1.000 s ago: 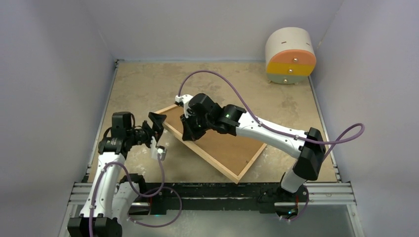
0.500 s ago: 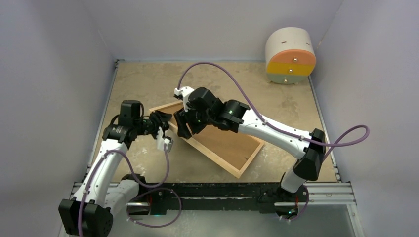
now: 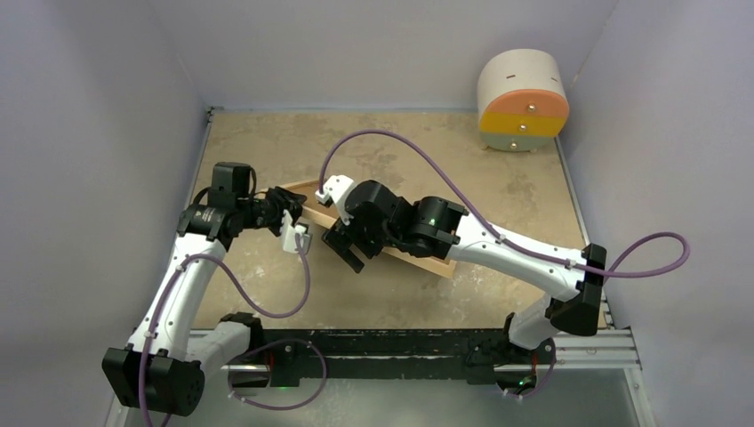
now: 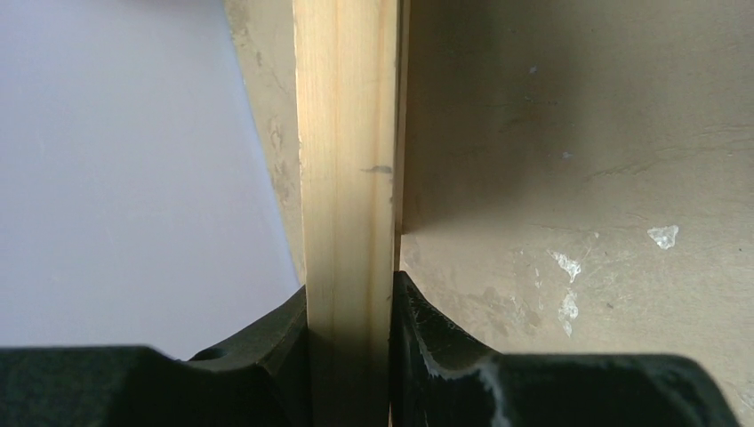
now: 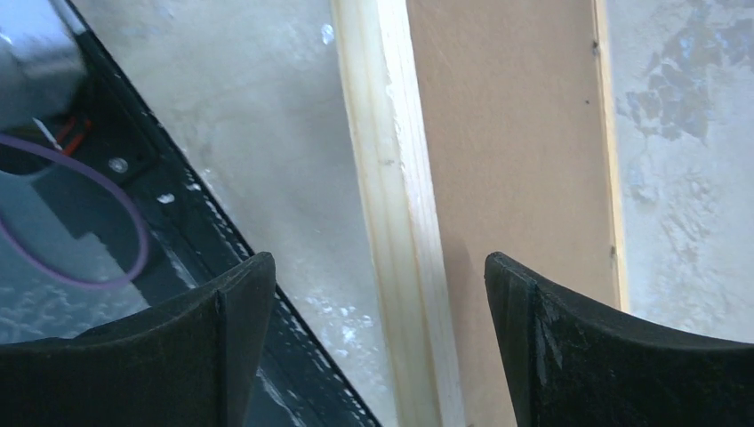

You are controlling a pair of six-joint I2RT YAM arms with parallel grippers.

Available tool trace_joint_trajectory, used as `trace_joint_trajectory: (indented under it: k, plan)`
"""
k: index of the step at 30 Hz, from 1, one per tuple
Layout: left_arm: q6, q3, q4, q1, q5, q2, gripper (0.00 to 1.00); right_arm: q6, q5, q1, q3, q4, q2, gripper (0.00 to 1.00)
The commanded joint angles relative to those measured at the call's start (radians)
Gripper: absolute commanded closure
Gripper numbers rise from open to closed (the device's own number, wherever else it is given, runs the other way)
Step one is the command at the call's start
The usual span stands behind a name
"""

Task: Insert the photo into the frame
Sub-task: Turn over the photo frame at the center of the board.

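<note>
Since a second ago the frame (image 3: 433, 261) tips up on edge mid-tabletop, nearer the left edge. Left tool (image 4: 348, 307) pinches its moulding, right tool (image 5: 378, 267) is spread over it. Backing panel (image 5: 507, 178) is in place and there's no photo in sight, so it's barely started, I'd say.

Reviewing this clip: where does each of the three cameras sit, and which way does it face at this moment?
Top external: above and behind the bases, looking down on the table; both arms show, the left gripper and right gripper at the frame.
Left wrist: on the left wrist, looking along its fingers, shut on the frame's wooden moulding.
Right wrist: on the right wrist, looking between its open fingers at moulding and brown backing panel.
Shared: all three views show the frame.
</note>
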Motion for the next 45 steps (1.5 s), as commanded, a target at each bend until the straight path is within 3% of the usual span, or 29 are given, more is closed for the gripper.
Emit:
trace_joint_trajectory:
  k: [1, 7, 11, 13, 15, 17, 23, 28, 31, 33, 37, 43, 45]
  plan:
    - [-0.072, 0.058, 0.011, -0.001, 0.076, 0.002, 0.81, -0.112, 0.083, 0.001, -0.041, -0.005, -0.042, 0.13]
    - [-0.074, 0.053, 0.01, -0.001, 0.071, 0.002, 0.81, -0.197, 0.232, 0.006, -0.014, 0.005, 0.033, 0.28]
    - [-0.112, 0.053, 0.035, 0.0, 0.066, 0.006, 0.75, -0.219, 0.305, 0.013, 0.034, 0.011, 0.072, 0.5]
    - [-0.143, 0.052, 0.053, 0.0, 0.063, 0.009, 0.6, -0.201, 0.325, 0.013, 0.079, -0.001, 0.093, 0.71]
    - [-0.191, 0.046, 0.09, 0.0, 0.07, 0.005, 0.3, -0.18, 0.318, 0.013, 0.117, 0.005, 0.102, 0.8]
    - [-0.3, 0.034, 0.174, 0.0, 0.078, -0.011, 0.17, -0.172, 0.314, 0.014, 0.142, 0.02, 0.101, 0.82]
    - [-0.739, 0.006, 0.52, 0.017, 0.052, -0.083, 0.11, -0.148, 0.313, 0.013, 0.31, -0.015, 0.163, 0.93]
    - [-1.128, 0.037, 0.753, 0.097, -0.026, -0.086, 0.09, -0.072, 0.264, 0.002, 0.606, -0.121, 0.317, 0.94]
    - [-1.347, 0.113, 0.771, 0.195, -0.095, -0.029, 0.08, 0.026, 0.151, -0.072, 0.81, -0.191, 0.414, 0.94]
    - [-1.435, 0.197, 0.688, 0.275, -0.092, 0.037, 0.07, 0.135, -0.017, -0.203, 0.87, -0.209, 0.449, 0.93]
    - [-1.493, 0.322, 0.515, 0.363, -0.062, 0.155, 0.06, 0.309, -0.289, -0.42, 0.657, -0.059, 0.379, 0.96]
    - [-1.402, 0.284, 0.433, 0.403, 0.017, 0.186, 0.05, 0.385, -0.357, -0.569, 0.357, 0.066, 0.29, 1.0]
    - [-1.351, 0.272, 0.388, 0.403, 0.01, 0.2, 0.05, 0.417, -0.394, -0.624, 0.179, 0.152, 0.231, 1.0]
